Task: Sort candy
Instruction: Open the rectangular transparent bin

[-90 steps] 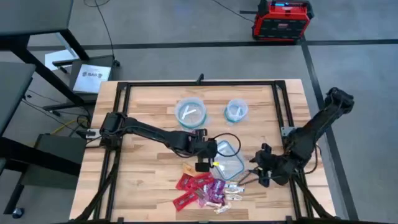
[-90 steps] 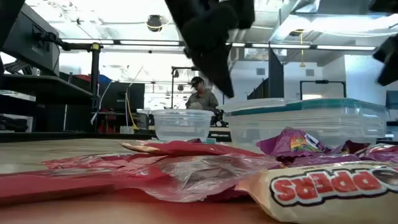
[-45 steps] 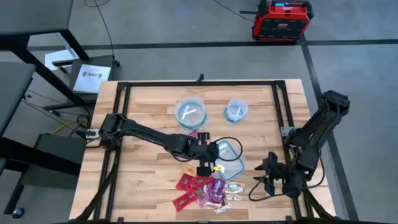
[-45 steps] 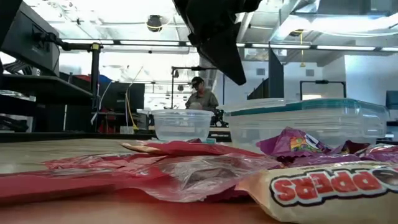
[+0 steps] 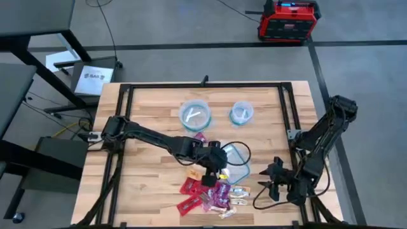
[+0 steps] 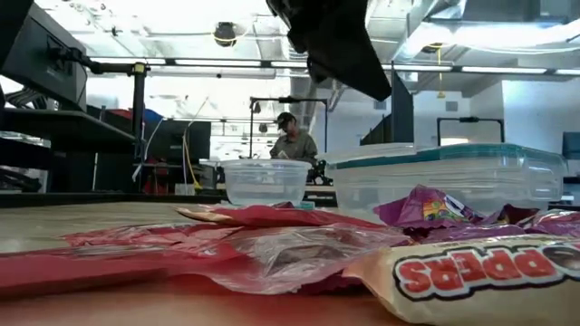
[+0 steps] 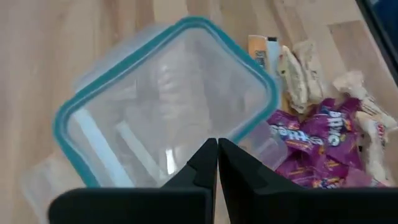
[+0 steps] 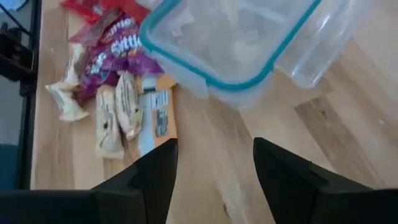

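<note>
Wooden table [image 5: 146, 108], clear tub [image 7: 168, 106] empty beside candy [image 5: 213, 194].

Left gripper [image 5: 215, 173] reaches mid-table with fingers pressed together; right gripper [image 5: 266, 180] waits with fingers spread
</note>
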Controlling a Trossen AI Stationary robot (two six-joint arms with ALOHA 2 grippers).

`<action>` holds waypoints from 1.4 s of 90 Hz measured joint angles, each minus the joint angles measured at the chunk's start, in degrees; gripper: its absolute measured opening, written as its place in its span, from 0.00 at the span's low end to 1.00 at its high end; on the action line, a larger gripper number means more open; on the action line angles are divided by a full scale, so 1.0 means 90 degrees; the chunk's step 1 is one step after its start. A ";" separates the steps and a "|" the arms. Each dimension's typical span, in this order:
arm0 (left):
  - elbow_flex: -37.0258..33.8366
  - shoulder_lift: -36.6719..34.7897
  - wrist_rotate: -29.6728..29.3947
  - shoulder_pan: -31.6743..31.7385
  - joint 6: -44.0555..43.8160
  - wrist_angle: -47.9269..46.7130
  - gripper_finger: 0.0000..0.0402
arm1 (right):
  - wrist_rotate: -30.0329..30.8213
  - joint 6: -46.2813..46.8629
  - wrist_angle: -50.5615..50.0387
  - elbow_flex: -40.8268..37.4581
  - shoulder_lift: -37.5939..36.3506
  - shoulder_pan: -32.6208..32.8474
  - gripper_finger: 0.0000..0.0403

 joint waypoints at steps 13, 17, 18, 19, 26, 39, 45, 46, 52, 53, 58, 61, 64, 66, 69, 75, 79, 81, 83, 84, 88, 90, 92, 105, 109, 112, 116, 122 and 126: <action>-0.0510 0.0000 -0.0003 -0.0015 -0.0179 0.0148 0.00 | 0.0343 -0.0533 0.0315 0.0000 0.0051 -0.0378 0.49; -0.0680 0.0000 0.0002 -0.0017 -0.0219 0.0271 0.00 | 0.0283 -0.0723 0.0378 0.0002 0.0058 -0.0541 0.49; -0.0713 0.0000 0.0002 -0.0017 -0.0227 0.0304 0.00 | 0.0272 -0.0780 0.0390 0.0002 0.0061 -0.0581 0.49; -0.0741 0.0000 0.0000 -0.0017 -0.0233 0.0333 0.00 | 0.0261 -0.0839 0.0403 0.0001 0.0064 -0.0623 0.49; -0.0876 0.0000 -0.0013 0.0037 -0.0160 0.0583 0.00 | 0.0161 -0.1264 0.0591 0.0002 0.0112 -0.0946 0.49; -0.1138 0.0001 -0.0023 0.0340 0.0100 0.1312 0.00 | -0.0323 -0.1786 0.0498 0.0005 0.0225 -0.1517 0.49; -0.1143 0.0010 -0.0047 0.0538 0.0211 0.1422 0.00 | -0.0323 -0.1856 0.0246 0.0003 0.0234 -0.1675 0.49; -0.1141 0.0010 -0.0048 0.0574 0.0236 0.1443 0.00 | -0.0323 -0.1855 0.0211 0.0002 0.0233 -0.1695 0.49; -0.1134 0.0010 -0.0056 0.0774 0.0341 0.1476 0.00 | -0.0336 -0.1715 0.0004 0.0002 0.0178 -0.1826 0.49; -0.1134 0.0010 -0.0056 0.0806 0.0343 0.1472 0.00 | -0.0344 -0.1683 -0.0044 0.0002 0.0164 -0.1844 0.49; -0.1134 0.0010 -0.0056 0.0941 0.0307 0.1416 0.00 | -0.0400 -0.1513 -0.0233 0.0002 0.0100 -0.1888 0.49; -0.1134 0.0010 -0.0051 0.0992 0.0245 0.1370 0.00 | -0.0428 -0.1449 -0.0266 0.0002 0.0059 -0.1877 0.49; -0.1134 0.0010 -0.0036 0.1015 0.0217 0.1359 0.00 | -0.0446 -0.1442 -0.0271 0.0002 0.0014 -0.1852 0.49; -0.1134 -0.0004 -0.0024 0.1011 0.0192 0.1364 0.00 | -0.0447 -0.1444 -0.0250 0.0002 -0.0014 -0.1826 0.49; -0.1135 -0.0050 -0.0006 0.0974 0.0175 0.1347 0.00 | -0.0453 -0.1451 -0.0214 0.0014 -0.0059 -0.1786 0.49; -0.1103 -0.0122 0.0037 0.0851 0.0165 0.1338 0.00 | -0.0507 -0.1565 -0.0159 0.0064 -0.0115 -0.1732 0.49; -0.1020 -0.0126 0.0038 0.0755 0.0156 0.1365 0.00 | -0.0507 -0.1595 -0.0151 0.0105 -0.0139 -0.1696 0.49; -0.0981 -0.0126 0.0046 0.0704 0.0136 0.1357 0.00 | -0.0502 -0.1595 -0.0163 0.0124 -0.0143 -0.1669 0.49; -0.0952 -0.0126 0.0050 0.0651 0.0124 0.1301 0.00 | -0.0500 -0.1594 -0.0168 0.0139 -0.0145 -0.1645 0.49; -0.0944 -0.0126 0.0047 0.0626 0.0115 0.1282 0.00 | -0.0500 -0.1592 -0.0168 0.0147 -0.0145 -0.1626 0.49; -0.0916 -0.0126 0.0044 0.0511 0.0108 0.1266 0.00 | -0.0502 -0.1592 -0.0164 0.0169 -0.0145 -0.1544 0.49; -0.0905 -0.0126 0.0041 0.0456 0.0111 0.1276 0.00 | -0.0503 -0.1590 -0.0150 0.0174 -0.0145 -0.1500 0.49; -0.0901 -0.0126 0.0033 0.0404 0.0122 0.1294 0.00 | -0.0503 -0.1575 -0.0115 0.0175 -0.0145 -0.1452 0.49; -0.0893 -0.0126 0.0049 0.0102 0.0177 0.1265 0.00 | -0.0409 -0.1522 0.0168 0.0177 -0.0143 -0.1090 0.49; -0.0893 -0.0126 0.0051 0.0060 0.0159 0.1269 0.00 | -0.0295 -0.1475 0.0224 0.0180 -0.0143 -0.0956 0.49; -0.0893 -0.0124 0.0043 0.0043 0.0153 0.1287 0.00 | -0.0217 -0.1375 0.0223 0.0180 -0.0143 -0.0870 0.49; -0.0893 -0.0124 0.0035 0.0044 0.0115 0.1284 0.00 | -0.0146 -0.1241 0.0220 0.0180 -0.0143 -0.0776 0.49; -0.0893 -0.0119 0.0030 0.0048 -0.0015 0.1281 0.00 | -0.0040 -0.1132 0.0219 0.0180 -0.0143 -0.0668 0.49; -0.0893 -0.0119 0.0028 0.0049 -0.0075 0.1265 0.00 | -0.0007 -0.1054 0.0215 0.0180 -0.0143 -0.0642 0.49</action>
